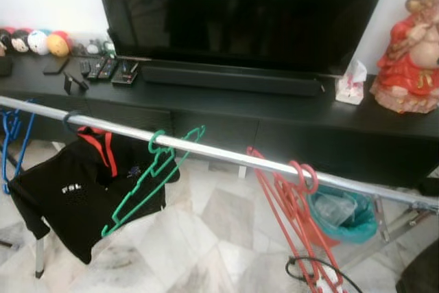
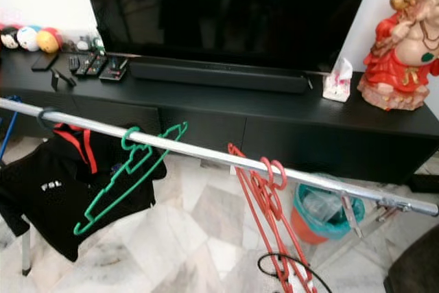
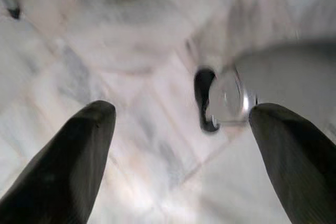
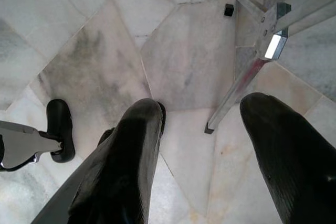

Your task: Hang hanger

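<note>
The thin green plastic hanger [image 1: 147, 182] hangs by its hook on the long silver metal rail [image 1: 226, 156] (task seemingly done); both grippers' jaws gape released, empty, over the marble floor [image 4: 184, 61].

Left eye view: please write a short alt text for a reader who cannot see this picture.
A silver clothes rail crosses the picture, holding a green hanger, a black shirt and a bunch of red hangers. Behind it a black TV cabinet carries a large television and a red figurine.
</note>
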You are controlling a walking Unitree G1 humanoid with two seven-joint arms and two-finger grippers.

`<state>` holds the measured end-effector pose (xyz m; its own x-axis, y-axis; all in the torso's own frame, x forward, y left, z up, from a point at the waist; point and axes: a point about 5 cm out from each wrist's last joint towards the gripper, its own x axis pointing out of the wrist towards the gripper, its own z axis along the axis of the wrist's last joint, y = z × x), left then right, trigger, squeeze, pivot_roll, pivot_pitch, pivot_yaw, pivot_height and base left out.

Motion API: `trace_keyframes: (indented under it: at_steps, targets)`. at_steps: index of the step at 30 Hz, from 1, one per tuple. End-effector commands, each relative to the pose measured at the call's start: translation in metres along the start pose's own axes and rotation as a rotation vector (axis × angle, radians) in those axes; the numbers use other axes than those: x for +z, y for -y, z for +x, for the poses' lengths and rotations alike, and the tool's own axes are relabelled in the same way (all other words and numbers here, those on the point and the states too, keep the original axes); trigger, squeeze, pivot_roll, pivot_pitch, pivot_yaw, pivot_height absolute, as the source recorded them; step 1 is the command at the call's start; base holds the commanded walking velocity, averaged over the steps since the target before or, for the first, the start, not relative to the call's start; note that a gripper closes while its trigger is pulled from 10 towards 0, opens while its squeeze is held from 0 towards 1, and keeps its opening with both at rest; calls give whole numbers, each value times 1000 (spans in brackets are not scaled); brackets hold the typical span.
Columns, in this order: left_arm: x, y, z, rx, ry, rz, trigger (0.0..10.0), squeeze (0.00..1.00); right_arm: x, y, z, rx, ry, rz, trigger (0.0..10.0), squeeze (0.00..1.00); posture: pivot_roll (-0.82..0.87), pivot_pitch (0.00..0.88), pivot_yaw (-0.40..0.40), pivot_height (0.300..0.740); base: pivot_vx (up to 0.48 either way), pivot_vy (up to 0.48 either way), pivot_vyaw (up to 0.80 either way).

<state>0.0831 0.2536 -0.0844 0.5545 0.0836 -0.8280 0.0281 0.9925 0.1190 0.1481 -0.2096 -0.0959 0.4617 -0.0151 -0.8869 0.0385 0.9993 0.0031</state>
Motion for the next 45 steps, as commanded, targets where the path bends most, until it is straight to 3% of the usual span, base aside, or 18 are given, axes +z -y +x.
trace_keyframes:
  at_steps: [1,5,9,11,18,23,34,45]
  targets:
    - [0,-2,4,32,-42,39,10000,0,0,1,0,-6,1,9,10000,0,155,0,-61,740,0,0,0]
    - [7,1,14,50,-89,64,10000,0,1,1,0,-8,1,8,10000,0,148,0,-65,740,0,0,0]
    - [26,7,25,13,-56,48,10000,0,2,2,0,-15,5,13,10000,0,135,0,-64,740,0,0,0]
    - [38,11,31,4,-57,92,10000,0,2,3,0,-18,7,16,10000,0,134,0,-67,740,0,0,0]
    - [45,17,35,4,-64,97,10000,0,2,4,0,-14,3,-14,10000,0,120,0,-63,740,0,0,0]
    - [42,19,36,1,-77,77,10000,0,1,4,0,-21,4,0,10000,0,111,0,-57,740,0,0,0]
    - [29,6,30,14,-116,61,10000,0,0,4,-1,-26,-1,1,10000,0,115,0,-55,740,-168,0,0]
    - [28,10,30,1,-107,62,10000,0,-2,2,0,-29,-1,7,10000,0,98,0,-34,740,-261,0,0]
